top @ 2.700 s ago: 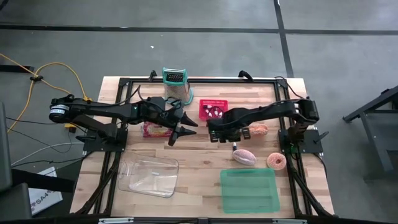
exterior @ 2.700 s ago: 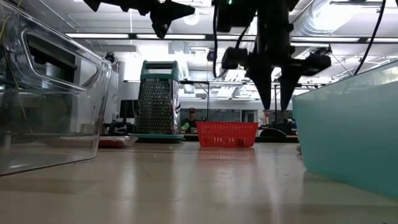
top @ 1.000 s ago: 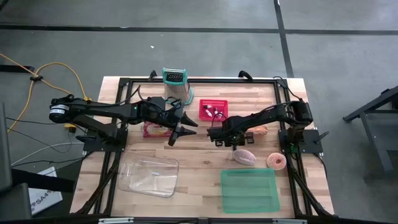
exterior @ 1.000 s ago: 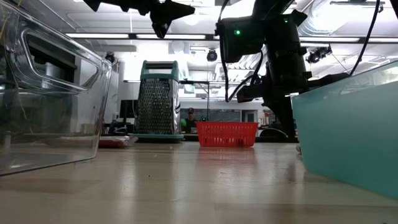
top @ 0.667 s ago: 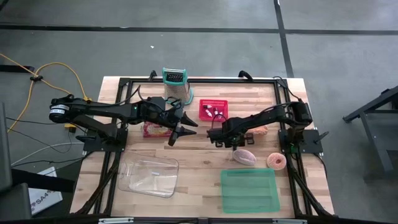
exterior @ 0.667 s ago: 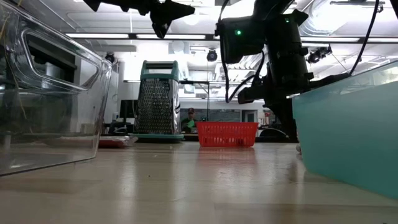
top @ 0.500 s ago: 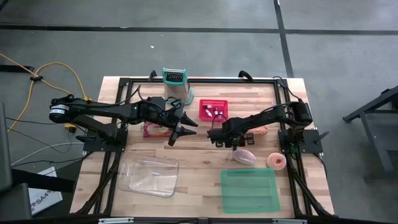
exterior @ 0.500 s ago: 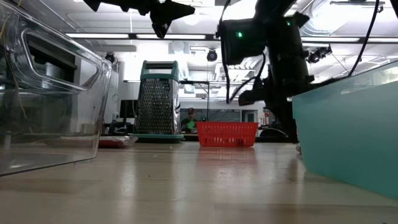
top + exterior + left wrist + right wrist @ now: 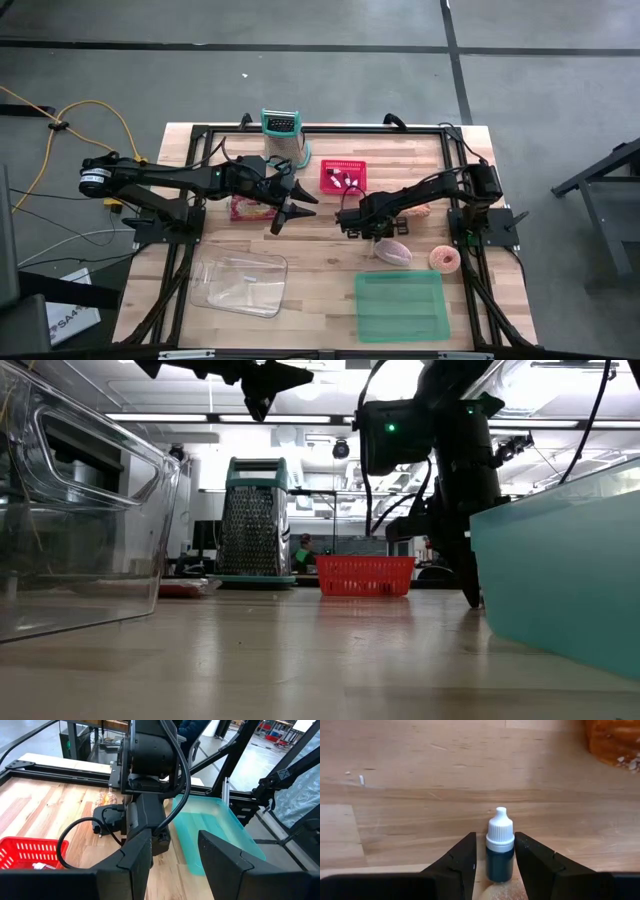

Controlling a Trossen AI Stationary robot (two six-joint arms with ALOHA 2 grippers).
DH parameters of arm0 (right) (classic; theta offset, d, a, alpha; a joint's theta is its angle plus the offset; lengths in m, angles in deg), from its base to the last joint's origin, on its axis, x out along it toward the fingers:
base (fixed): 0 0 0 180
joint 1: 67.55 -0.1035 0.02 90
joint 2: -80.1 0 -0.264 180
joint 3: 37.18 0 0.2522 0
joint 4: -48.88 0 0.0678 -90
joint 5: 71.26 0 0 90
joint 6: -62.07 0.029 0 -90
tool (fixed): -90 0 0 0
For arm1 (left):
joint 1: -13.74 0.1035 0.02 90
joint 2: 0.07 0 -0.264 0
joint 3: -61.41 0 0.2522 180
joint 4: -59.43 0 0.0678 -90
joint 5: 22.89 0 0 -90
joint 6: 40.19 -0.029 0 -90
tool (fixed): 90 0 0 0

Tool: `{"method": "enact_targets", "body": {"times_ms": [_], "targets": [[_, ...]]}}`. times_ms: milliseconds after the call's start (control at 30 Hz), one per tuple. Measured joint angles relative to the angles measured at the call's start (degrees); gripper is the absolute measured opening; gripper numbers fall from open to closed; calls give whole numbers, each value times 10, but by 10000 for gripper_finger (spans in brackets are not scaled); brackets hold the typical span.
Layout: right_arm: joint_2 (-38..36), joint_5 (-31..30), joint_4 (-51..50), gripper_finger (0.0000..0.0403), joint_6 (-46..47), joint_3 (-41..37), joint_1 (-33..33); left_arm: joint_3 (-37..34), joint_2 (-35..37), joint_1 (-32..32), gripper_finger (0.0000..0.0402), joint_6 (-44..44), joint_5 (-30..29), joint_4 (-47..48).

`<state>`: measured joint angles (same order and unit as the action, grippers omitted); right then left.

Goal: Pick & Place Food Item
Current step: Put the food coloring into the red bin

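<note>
A small dropper bottle point(image 9: 499, 862) with a dark body and a white cap lies on the wooden table, right beside a pink food item point(image 9: 393, 251). My right gripper point(image 9: 495, 840) points straight down over the bottle, open, one finger on each side of it, fingertips close to the table point(image 9: 470, 598). In the high view the gripper point(image 9: 376, 237) hides the bottle. My left gripper point(image 9: 287, 213) hangs open and high over the table's middle left with nothing between its fingers point(image 9: 175, 865). My right gripper comes at the bottle from above, its fingers along the bottle's two long sides. One finger point(image 9: 532, 857) lies close against the bottle's body point(image 9: 510, 862), and a gap shows at the other finger. Whether either finger touches it, I cannot tell.
A sprinkled doughnut point(image 9: 444, 259) and a brown pastry point(image 9: 417, 210) lie to the right. A green tray point(image 9: 400, 305) stands near front right, a clear container point(image 9: 240, 283) near front left. A red basket point(image 9: 343, 177), a grater point(image 9: 281, 135) and a pink packet point(image 9: 248, 207) stand farther back.
My right gripper has sunk toward the table and drifted a little toward the pink food item, so its fingertips now stand low on either side of the bottle. The gap between its fingers looks the same.
</note>
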<state>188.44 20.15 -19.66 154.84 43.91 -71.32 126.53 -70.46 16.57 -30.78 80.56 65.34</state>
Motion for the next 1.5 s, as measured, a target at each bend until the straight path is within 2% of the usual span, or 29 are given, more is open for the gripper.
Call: {"method": "enact_targets", "body": {"times_ms": [333,667,967,1133,1500], "targets": [[0,0,0,118,0,0,0,0,0,0,158,0,0,0],[0,-1,0,66,0,1,0,0,0,0,158,0,0,0],[0,-7,0,76,0,1,0,0,0,0,158,0,0,0],[-14,-36,-1,68,-6,1,1,0,0,0,158,0,0,0],[-139,-159,36,68,-71,1,9,0,0,0,158,0,0,-1]]}}
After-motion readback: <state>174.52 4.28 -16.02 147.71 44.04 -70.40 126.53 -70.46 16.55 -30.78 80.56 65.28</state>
